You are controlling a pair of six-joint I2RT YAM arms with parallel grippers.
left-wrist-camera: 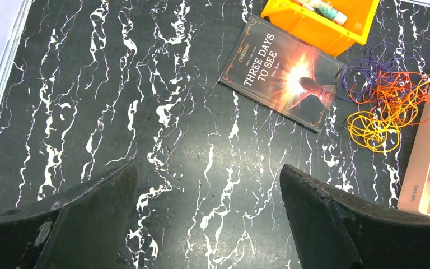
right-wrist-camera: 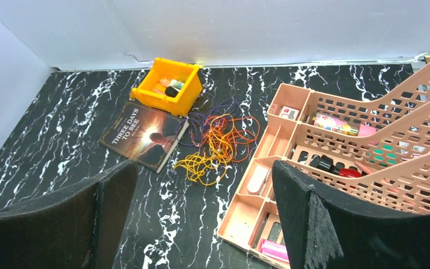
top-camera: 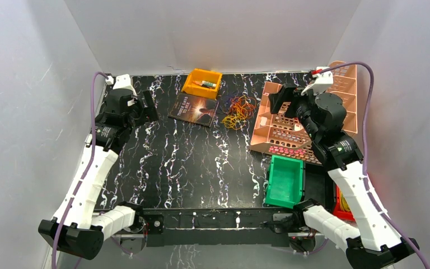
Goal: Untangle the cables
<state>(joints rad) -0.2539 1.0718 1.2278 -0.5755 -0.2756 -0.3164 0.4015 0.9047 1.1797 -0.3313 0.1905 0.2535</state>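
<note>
The cables (top-camera: 239,110) are a tangled bunch of thin yellow, orange and dark purple loops lying on the black marbled table at the back middle, between a book and a pink organiser. They also show in the left wrist view (left-wrist-camera: 386,106) and in the right wrist view (right-wrist-camera: 218,143). My left gripper (top-camera: 147,108) is open and empty, held above the table well left of the cables; its jaws stand wide apart (left-wrist-camera: 208,171). My right gripper (top-camera: 277,101) is open and empty above the organiser's left edge, just right of the cables (right-wrist-camera: 204,168).
A dark book (top-camera: 194,109) lies left of the cables. A yellow bin (top-camera: 202,83) with small items stands behind it. A pink slotted organiser (top-camera: 291,120) fills the back right. A green bin (top-camera: 285,180) sits at the near right, with a red container (top-camera: 344,208) beside it.
</note>
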